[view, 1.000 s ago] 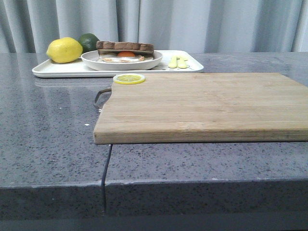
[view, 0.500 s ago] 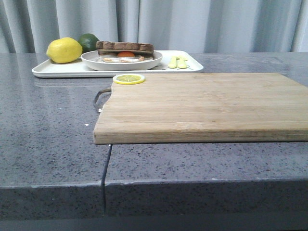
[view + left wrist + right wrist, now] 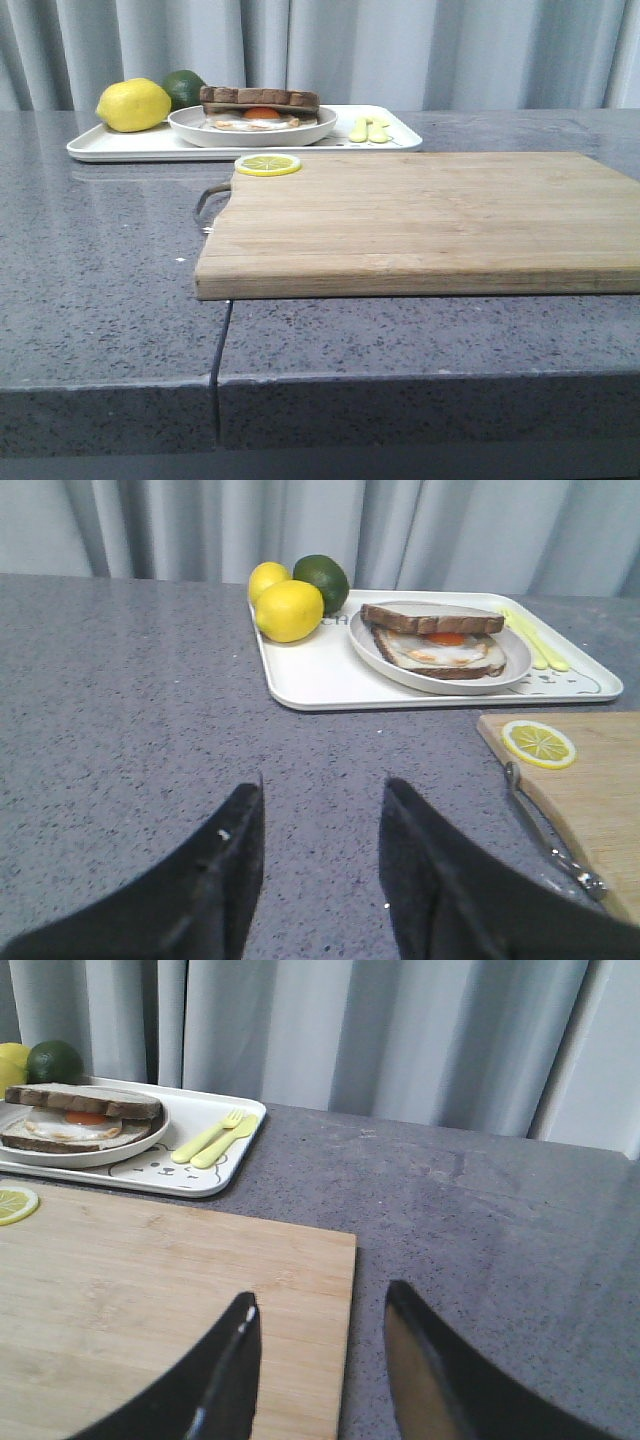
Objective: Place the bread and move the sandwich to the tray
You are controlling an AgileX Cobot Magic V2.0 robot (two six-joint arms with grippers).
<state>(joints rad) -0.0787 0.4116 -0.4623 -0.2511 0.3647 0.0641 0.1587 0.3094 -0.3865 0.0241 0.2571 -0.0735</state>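
Well, both of my claws are empty and spread. My left gripper (image 3: 320,865) has its dark fingers parted above bare grey stone toward the left side of the table (image 3: 100,290), holding nothing, and my right gripper (image 3: 320,1360) is likewise parted, one finger over the right end of the wooden cutting board (image 3: 420,215) and the other over the countertop just beyond its edge. The white tray (image 3: 110,147) lies at the far left of the table, close to the back edge by the grey curtain (image 3: 400,50). On it rests the round white plate (image 3: 190,125), and in the plate is the sandwich (image 3: 260,105): a bottom slice, a fried egg with an orange yolk, and the bread (image 3: 432,618) laid flat on top as the upper slice, its dark crust overhanging the egg a little. Toward the tray's far left corner are two lemons (image 3: 288,610) touching one another, with a dark green lime (image 3: 322,580) just behind them. At the tray's right end a pale yellow fork and spoon (image 3: 215,1138) lie side by side, near a small line-drawn bear. The board fills the middle and right of the table, its far left corner bearing a lemon slice (image 3: 268,164), and a metal loop handle (image 3: 208,200) projects from its left end.
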